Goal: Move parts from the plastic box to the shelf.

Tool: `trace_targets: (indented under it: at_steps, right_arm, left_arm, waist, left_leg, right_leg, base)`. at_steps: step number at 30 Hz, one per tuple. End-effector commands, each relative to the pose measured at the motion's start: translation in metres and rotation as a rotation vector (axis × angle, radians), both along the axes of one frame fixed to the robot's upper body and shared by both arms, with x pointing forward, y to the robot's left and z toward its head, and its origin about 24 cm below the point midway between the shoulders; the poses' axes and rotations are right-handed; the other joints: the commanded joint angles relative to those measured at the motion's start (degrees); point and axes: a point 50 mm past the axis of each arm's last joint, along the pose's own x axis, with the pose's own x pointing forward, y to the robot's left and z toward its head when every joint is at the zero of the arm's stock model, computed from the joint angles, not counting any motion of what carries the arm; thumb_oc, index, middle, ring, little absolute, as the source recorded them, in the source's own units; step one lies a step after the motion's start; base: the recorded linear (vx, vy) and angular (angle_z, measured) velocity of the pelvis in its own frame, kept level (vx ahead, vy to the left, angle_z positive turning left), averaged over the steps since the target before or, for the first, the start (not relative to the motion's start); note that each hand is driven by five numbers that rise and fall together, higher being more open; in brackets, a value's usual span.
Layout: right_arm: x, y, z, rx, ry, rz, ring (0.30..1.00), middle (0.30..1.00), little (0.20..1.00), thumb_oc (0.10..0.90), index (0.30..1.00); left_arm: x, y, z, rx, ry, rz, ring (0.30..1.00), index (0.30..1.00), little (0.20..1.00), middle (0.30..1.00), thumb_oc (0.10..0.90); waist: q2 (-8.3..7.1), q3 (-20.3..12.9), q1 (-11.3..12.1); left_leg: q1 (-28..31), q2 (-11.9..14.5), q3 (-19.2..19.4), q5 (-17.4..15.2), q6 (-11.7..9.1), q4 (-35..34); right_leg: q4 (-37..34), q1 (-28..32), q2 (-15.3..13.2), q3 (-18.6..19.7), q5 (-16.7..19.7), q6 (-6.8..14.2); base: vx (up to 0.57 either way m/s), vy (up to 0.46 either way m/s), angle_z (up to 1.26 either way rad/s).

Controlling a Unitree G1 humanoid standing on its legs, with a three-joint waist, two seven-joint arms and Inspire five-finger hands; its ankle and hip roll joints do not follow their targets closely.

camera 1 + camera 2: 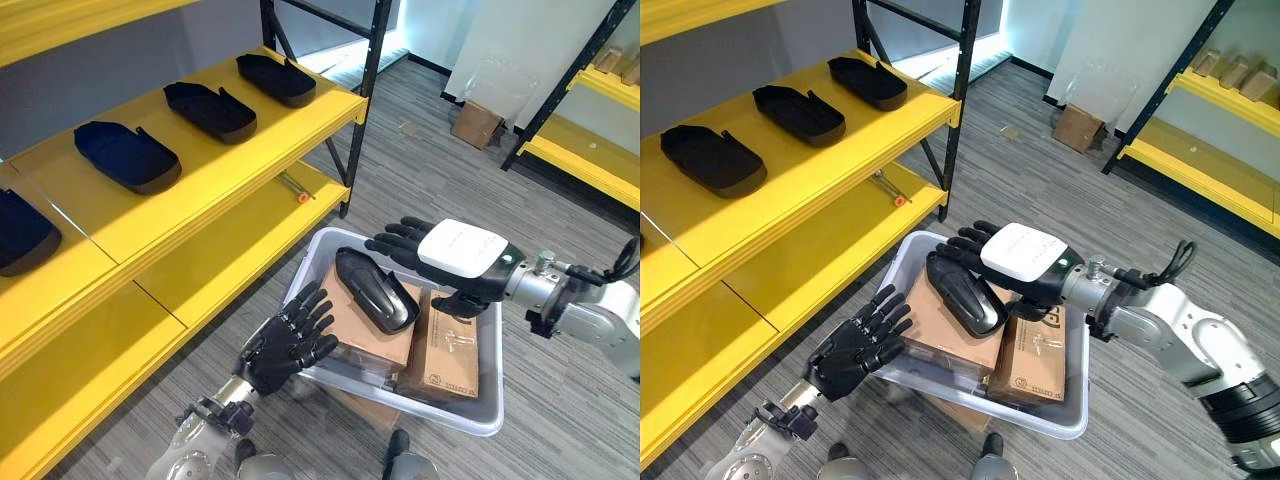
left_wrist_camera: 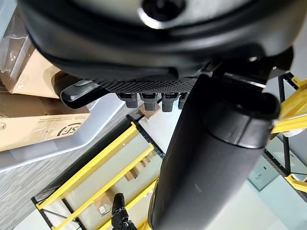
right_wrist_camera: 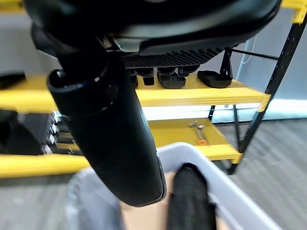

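black part: lies on cardboard boxes in the plastic box, long axis running diagonally toward the shelf
print: box markings unreadable
right hand: fingers straight, released, above the part
left hand: fingers spread, at the box rim

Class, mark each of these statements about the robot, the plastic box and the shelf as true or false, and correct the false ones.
1. A black part lies on a cardboard box inside the plastic box. True.
2. The right hand is curled tightly round the black part. False: its fingers are straight and it hovers over the part.
3. Black parts already lie on the upper yellow shelf. True.
4. The left hand holds a part. False: it is open with nothing in it, at the plastic box's near left edge.
5. The plastic box stands on the shelf. False: it stands on the floor beside the shelf.
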Motion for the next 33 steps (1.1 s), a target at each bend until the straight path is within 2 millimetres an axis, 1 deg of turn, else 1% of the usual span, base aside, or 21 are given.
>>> trace_targets:
  at_steps: [1, 6, 9, 11, 15, 17, 18, 21, 24, 27, 29, 33]
  right_arm:
    - [0.009, 0.009, 0.052, 0.069, -0.260, 0.071, 1.000, 1.000, 1.000, 0.900, 1.000]
    - [0.017, 0.003, 0.066, 0.019, -0.380, 0.038, 1.000, 1.000, 1.000, 0.900, 1.000]
    - [0.023, -0.001, 0.071, -0.008, -0.428, 0.012, 1.000, 1.000, 1.000, 0.900, 1.000]
    - [0.028, -0.005, 0.076, -0.011, -0.461, -0.017, 1.000, 1.000, 1.000, 0.900, 1.000]
    - [0.031, -0.008, 0.076, -0.059, -0.510, -0.008, 1.000, 1.000, 1.000, 0.900, 1.000]
    - [0.033, -0.010, 0.072, -0.073, -0.526, 0.003, 1.000, 1.000, 1.000, 0.900, 1.000]
    - [0.033, -0.010, 0.071, -0.076, -0.529, 0.006, 1.000, 1.000, 1.000, 0.900, 1.000]
    - [0.038, -0.011, 0.067, -0.096, -0.535, -0.005, 1.000, 1.000, 1.000, 0.900, 1.000]
    - [0.043, -0.012, 0.070, -0.053, -0.537, -0.045, 1.000, 1.000, 1.000, 0.900, 1.000]
    - [0.050, -0.012, 0.072, -0.036, -0.560, -0.070, 1.000, 1.000, 1.000, 0.900, 1.000]
    - [0.053, -0.013, 0.071, -0.031, -0.546, -0.101, 1.000, 1.000, 1.000, 0.900, 1.000]
    - [0.060, -0.019, 0.067, 0.061, -0.509, -0.187, 1.000, 1.000, 1.000, 0.900, 1.000]
  left_arm:
    - [0.005, -0.013, 0.037, -0.066, -0.187, -0.088, 1.000, 1.000, 1.000, 1.000, 0.900]
    - [0.013, -0.013, 0.043, -0.037, -0.214, -0.117, 1.000, 1.000, 1.000, 1.000, 0.900]
    - [0.019, -0.013, 0.046, -0.017, -0.229, -0.129, 1.000, 1.000, 1.000, 1.000, 0.900]
    - [0.022, -0.014, 0.052, -0.012, -0.247, -0.142, 1.000, 1.000, 1.000, 1.000, 0.900]
    - [0.023, -0.014, 0.053, 0.000, -0.246, -0.152, 1.000, 1.000, 1.000, 1.000, 0.900]
    - [0.023, -0.012, 0.054, 0.012, -0.244, -0.157, 1.000, 1.000, 1.000, 1.000, 0.900]
    - [0.023, -0.012, 0.054, 0.012, -0.243, -0.157, 1.000, 1.000, 1.000, 1.000, 0.900]
    - [0.023, -0.010, 0.056, 0.019, -0.243, -0.170, 1.000, 1.000, 1.000, 1.000, 0.900]
    - [0.023, -0.010, 0.058, 0.014, -0.248, -0.178, 1.000, 1.000, 1.000, 1.000, 0.900]
    - [0.025, -0.012, 0.060, 0.025, -0.264, -0.198, 1.000, 1.000, 1.000, 1.000, 0.900]
    - [0.026, -0.013, 0.060, 0.031, -0.264, -0.201, 1.000, 1.000, 1.000, 1.000, 0.900]
    - [0.027, -0.013, 0.062, 0.031, -0.264, -0.198, 1.000, 1.000, 1.000, 1.000, 0.900]
  waist:
    - [-1.02, -2.3, 1.4]
    - [-1.47, 0.1, 0.9]
    - [-1.40, 1.3, 0.9]
    - [-0.93, 2.4, 1.0]
    - [-0.19, 3.4, 1.2]
    - [0.29, 4.0, 1.7]
    - [0.37, 4.1, 1.8]
    - [0.94, 4.9, 2.8]
    - [1.27, 5.6, 3.3]
    - [1.67, 6.7, 3.9]
    - [1.78, 7.1, 4.1]
    - [2.42, 8.0, 4.6]
  left_leg:
    - [3.5, 5.7, 4.7, 0.1, 2.6, -0.6]
    - [1.8, 9.1, 5.4, 2.6, 1.4, -1.9]
    - [0.4, 10.2, 5.3, 3.9, 0.9, -2.4]
    - [-1.0, 10.9, 4.9, 5.0, 0.7, -2.5]
    - [-2.1, 11.2, 4.3, 5.7, 0.8, -1.7]
    - [-3.3, 11.4, 3.4, 5.8, 1.1, -0.4]
    - [-3.5, 11.5, 3.3, 5.9, 1.1, -0.2]
    - [-5.2, 12.0, 1.7, 6.9, 1.2, 1.3]
    - [-6.7, 12.4, 0.6, 7.9, 1.2, 1.9]
    - [-8.4, 12.6, -0.6, 9.2, 1.0, 2.1]
    - [-9.0, 12.7, -1.1, 9.5, 0.9, 2.3]
    - [-10.8, 12.7, -2.3, 10.2, 1.0, 3.1]
  right_leg:
    - [8.2, -6.4, 1.9, -1.9, -3.4, -2.5]
    - [10.2, -9.0, 3.7, -1.9, -4.4, -3.7]
    - [11.0, -10.1, 4.3, -2.0, -4.9, -4.1]
    - [12.0, -11.0, 4.6, -2.3, -5.5, -4.5]
    - [14.6, -11.7, 4.7, -2.6, -7.3, -5.1]
    - [17.9, -12.8, 4.7, -2.9, -8.9, -5.7]
    - [18.4, -12.9, 4.8, -3.0, -9.2, -5.9]
    - [22.3, -14.1, 5.5, -3.5, -11.5, -7.0]
    - [24.3, -15.3, 5.9, -3.9, -12.6, -7.7]
    - [26.3, -16.5, 6.2, -4.5, -13.5, -8.4]
    - [27.0, -16.8, 6.1, -4.7, -13.9, -8.6]
    - [28.8, -17.8, 5.9, -5.0, -14.6, -9.0]
  base:
    - [-0.01, -0.171, -0.12]
    - [-0.04, -0.168, -0.05]
    - [-0.05, -0.155, 0.02]
    - [-0.03, -0.113, 0.03]
    - [0.04, -0.098, 0.07]
    - [0.07, -0.114, 0.03]
    - [0.10, -0.139, 0.01]
    - [0.08, -0.133, 0.04]
    - [0.03, -0.108, 0.16]
    - [-0.04, -0.087, 0.05]
    - [-0.01, -0.057, 0.18]
    - [-0.02, -0.026, 0.12]
